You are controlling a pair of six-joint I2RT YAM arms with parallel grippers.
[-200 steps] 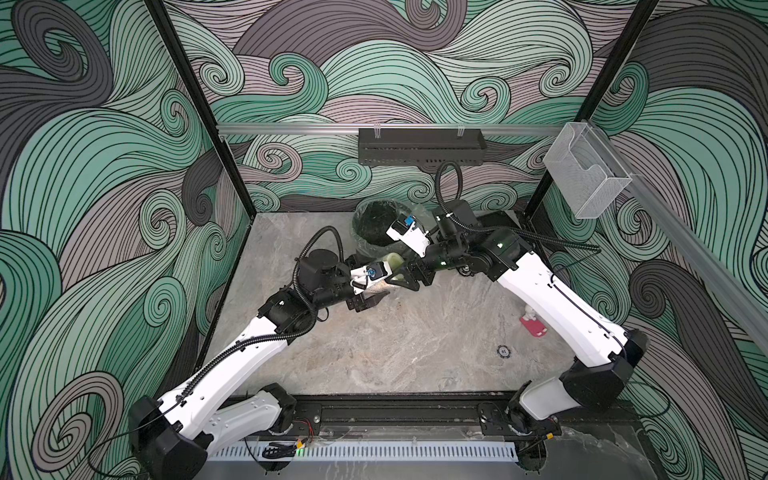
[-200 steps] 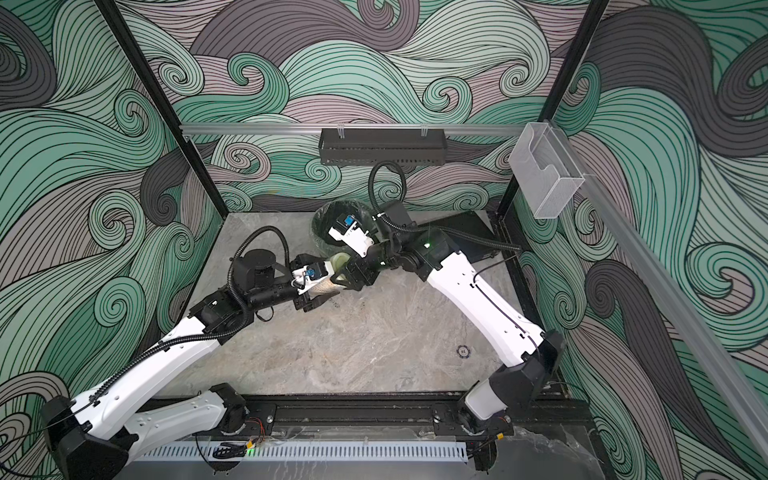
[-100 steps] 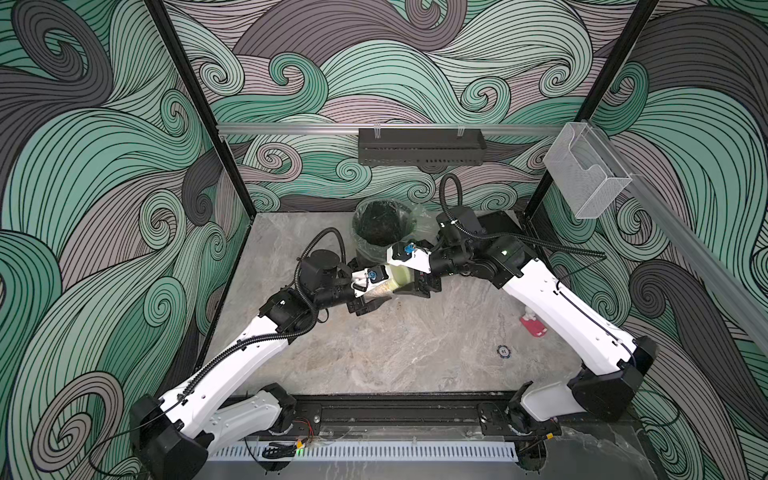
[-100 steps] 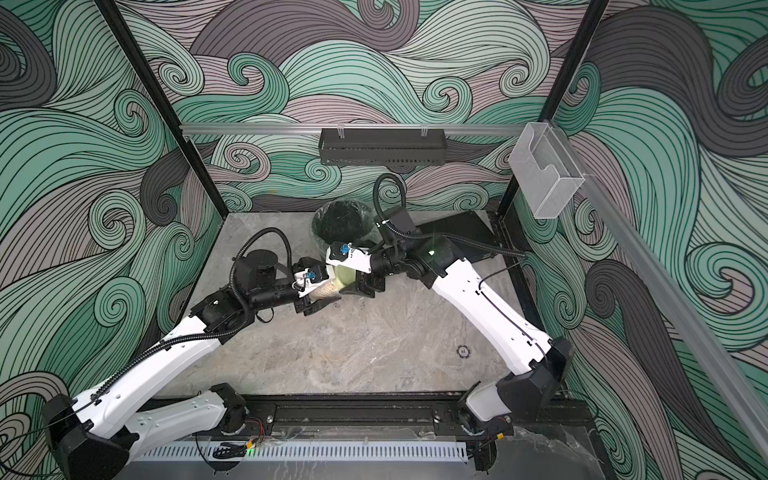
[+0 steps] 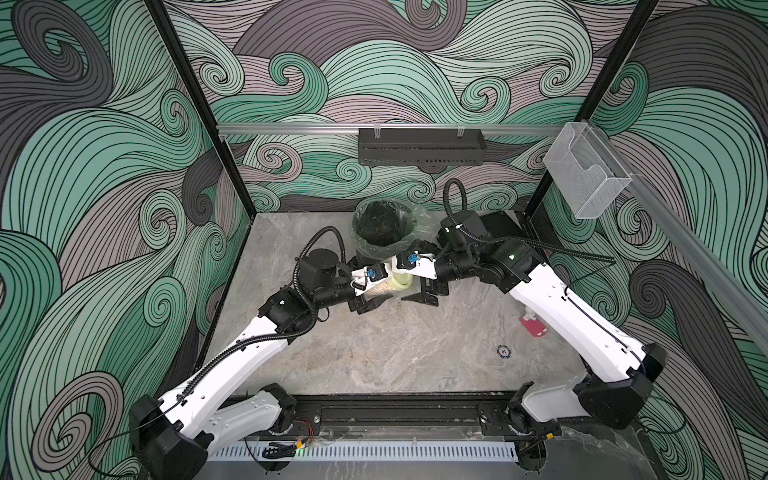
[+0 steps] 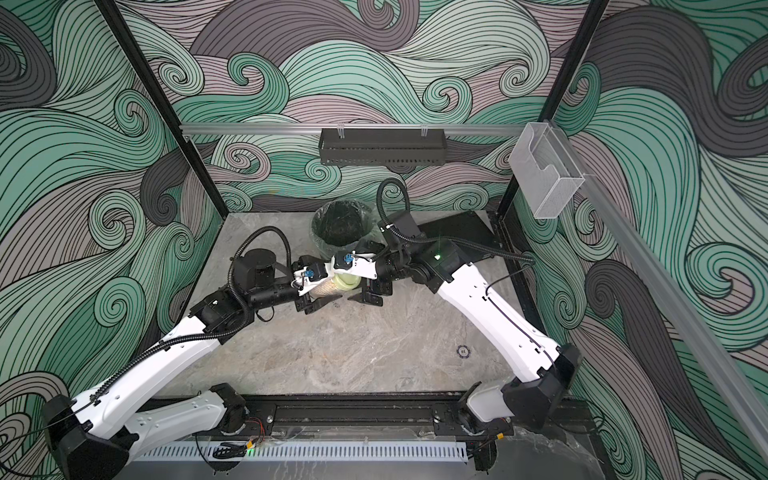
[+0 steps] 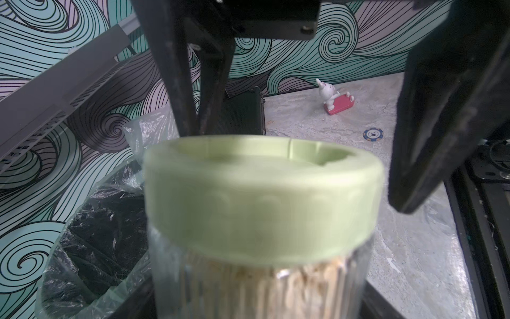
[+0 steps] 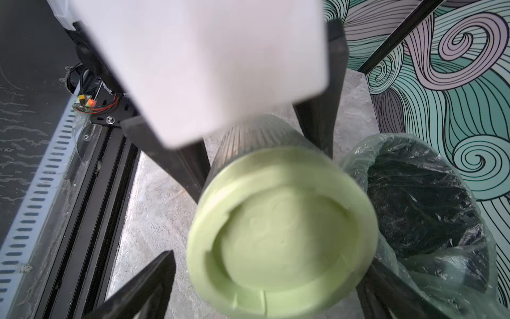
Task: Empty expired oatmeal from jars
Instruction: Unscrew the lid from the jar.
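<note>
Pale green lid (image 7: 262, 198), beige oatmeal (image 7: 303, 279), black-lined bin (image 5: 380, 224).

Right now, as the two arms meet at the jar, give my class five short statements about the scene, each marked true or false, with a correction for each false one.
1. The pale green lid is on the jar. True.
2. The right gripper is clamped shut on the lid. False: its jaws stand open on either side of the lid.
3. The left gripper holds the jar. True.
4. The jar is empty. False: oatmeal shows through the glass below the lid.
5. The bin is lined with a plastic bag. True.
</note>
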